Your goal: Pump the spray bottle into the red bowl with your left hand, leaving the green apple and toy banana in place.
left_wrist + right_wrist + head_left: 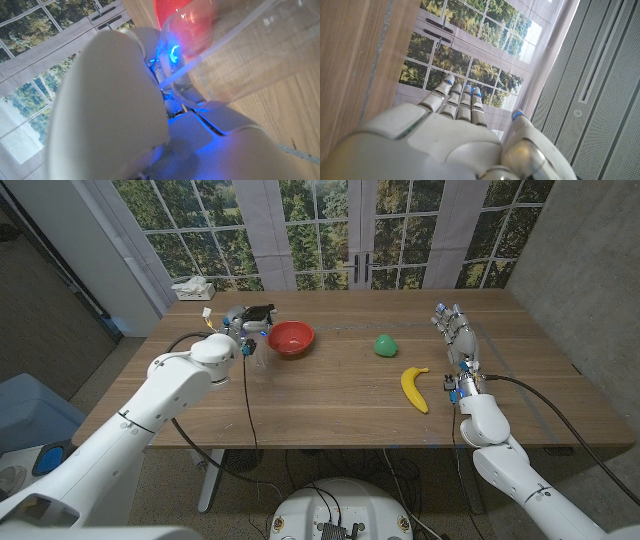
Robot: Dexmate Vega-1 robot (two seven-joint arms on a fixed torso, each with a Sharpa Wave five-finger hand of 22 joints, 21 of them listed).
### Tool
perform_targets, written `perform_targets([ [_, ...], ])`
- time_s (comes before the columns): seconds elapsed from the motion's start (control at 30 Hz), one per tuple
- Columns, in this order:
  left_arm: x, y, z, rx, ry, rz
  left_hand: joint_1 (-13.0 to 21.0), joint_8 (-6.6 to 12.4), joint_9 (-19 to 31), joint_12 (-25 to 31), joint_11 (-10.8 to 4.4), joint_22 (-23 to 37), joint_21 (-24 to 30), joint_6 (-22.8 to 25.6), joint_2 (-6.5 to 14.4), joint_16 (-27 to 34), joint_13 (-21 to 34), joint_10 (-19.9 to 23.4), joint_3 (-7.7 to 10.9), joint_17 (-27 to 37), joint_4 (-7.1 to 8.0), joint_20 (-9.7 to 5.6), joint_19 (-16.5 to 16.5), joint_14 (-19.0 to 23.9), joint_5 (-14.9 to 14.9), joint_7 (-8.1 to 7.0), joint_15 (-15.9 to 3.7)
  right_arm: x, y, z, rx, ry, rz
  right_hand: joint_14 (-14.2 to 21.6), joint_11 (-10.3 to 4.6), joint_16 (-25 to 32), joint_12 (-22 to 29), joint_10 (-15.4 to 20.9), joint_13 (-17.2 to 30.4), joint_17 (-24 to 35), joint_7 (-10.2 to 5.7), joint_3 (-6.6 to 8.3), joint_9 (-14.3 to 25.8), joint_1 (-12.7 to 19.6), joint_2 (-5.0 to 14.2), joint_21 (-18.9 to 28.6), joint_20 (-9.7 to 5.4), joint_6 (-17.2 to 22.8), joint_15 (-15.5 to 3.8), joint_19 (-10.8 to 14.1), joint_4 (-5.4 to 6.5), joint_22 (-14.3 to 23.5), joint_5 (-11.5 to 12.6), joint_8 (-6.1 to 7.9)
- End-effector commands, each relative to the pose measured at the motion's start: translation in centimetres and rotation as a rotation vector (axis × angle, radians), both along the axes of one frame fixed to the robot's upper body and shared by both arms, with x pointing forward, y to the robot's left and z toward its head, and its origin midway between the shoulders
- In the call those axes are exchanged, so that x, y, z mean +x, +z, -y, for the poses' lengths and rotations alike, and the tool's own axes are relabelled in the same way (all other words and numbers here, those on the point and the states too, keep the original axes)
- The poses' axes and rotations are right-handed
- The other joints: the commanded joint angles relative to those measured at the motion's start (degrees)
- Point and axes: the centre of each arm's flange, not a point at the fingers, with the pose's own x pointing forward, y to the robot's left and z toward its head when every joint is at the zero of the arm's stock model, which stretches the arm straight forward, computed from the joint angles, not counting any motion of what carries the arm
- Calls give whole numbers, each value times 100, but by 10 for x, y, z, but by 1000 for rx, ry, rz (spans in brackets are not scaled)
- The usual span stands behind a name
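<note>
1. In the head view the left hand [243, 326] sits at the upper left of the frame, just left of the red bowl [291, 338], and it is wrapped around the spray bottle [256, 313].
2. The bottle's dark pump head shows above the hand, and its nozzle end points toward the bowl's near rim; whether it touches the rim I cannot tell.
3. In the left wrist view the bottle's clear body [245, 60] lies across the upper right of the frame, pressed against the hand [130, 115], with a thin tube visible inside it and the bowl's red [180, 12] glowing through the plastic at the top.
4. The bowl stands upright on the wooden table [330, 395], left of centre in the head view.
5. The green apple [386, 345] rests right of centre, well apart from the bowl.
6. The toy banana [414, 388] lies below and to the right of the apple, near it but not touching.
7. The right hand [457, 337] is at the right of the head view, just right of the banana; it grasps nothing, fingers straight and reaching toward the top of the frame.
8. The right wrist view shows the same hand [455, 130] with its fingers [462, 102] extended side by side, the thumb apart from them, beside the table edge.
</note>
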Motion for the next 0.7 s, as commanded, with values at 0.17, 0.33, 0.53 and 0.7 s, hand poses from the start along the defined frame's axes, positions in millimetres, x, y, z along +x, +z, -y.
perform_targets([
  [0.17, -21, -11, 4, -21, -83, 91, 425, 33, -4, -188, -66, -829, -90, -152, 572, -105, -155, 65, 1632, -2231, -163, -566, 112, 156, 7, 86, -513, -2, -5, 2, 6, 22, -24, -12, 33, -21, -15, -3, -8, 9, -32, 22, 11, 31, 65, -20, 44, 14, 51, 16, -58, 10, 18, 6],
  [0.33, -24, -13, 7, -16, -107, 95, 356, 43, -6, -403, -58, -999, -191, -164, 592, -276, -314, -18, 1766, -2439, -151, -550, 84, 139, 44, 83, -529, -3, -6, 5, 11, 31, -25, -11, 17, -22, -21, -21, -9, 5, -48, 20, 11, 37, 60, -19, 114, 14, 53, 29, -70, 10, 15, 6],
  [0.53, -27, -15, 11, 0, -136, 93, 224, 54, -9, -604, -44, -1190, -304, -167, 610, -462, -472, -44, 1910, -2660, -133, -534, 54, 119, 78, 79, -515, -5, -9, 7, 16, 26, -24, -5, -1, -19, -23, -28, -9, 3, -52, 17, 11, 36, 59, -18, 185, 8, 53, 40, -74, 11, 13, 4],
  [0.7, -27, -15, 13, 36, -180, 90, -80, 74, -8, -815, -34, -1339, -301, -132, 510, -605, -630, -65, 1914, -2881, -89, -507, 66, 213, 55, 95, -525, -6, -12, 9, 26, 29, -21, 6, 4, -14, -22, -28, -10, 3, -63, 14, 11, 32, 59, -20, 214, 6, 55, 39, -75, 11, 11, 3],
])
